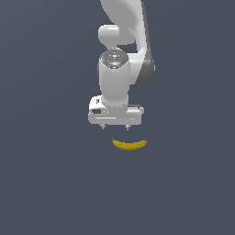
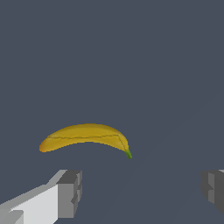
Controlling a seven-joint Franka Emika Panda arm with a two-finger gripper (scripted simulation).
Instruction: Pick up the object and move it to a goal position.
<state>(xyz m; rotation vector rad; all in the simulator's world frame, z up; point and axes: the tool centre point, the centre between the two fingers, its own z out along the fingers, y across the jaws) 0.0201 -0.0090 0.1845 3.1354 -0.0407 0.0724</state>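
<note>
Surface (image 1: pixel 41 183), dark grey-blue and plain, fills both views, with no edge to be made out. The white arm (image 1: pixel 120 78) is cut off at the top of the exterior view. The end effector (image 1: pixel 114 126) is pointed downward and held released, its fingers (image 2: pixel 70 192) spread wide; only stubs of them are seen in the exterior view, and one is cropped in the wrist view. The banana (image 1: pixel 130 145) lies just below it, toward the exterior view's right, untouched; its green-tipped stem is clearer in the wrist view.

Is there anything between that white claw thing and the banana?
Nothing. In the exterior view, only bare grey floor shows between the open tool and the banana.
</note>
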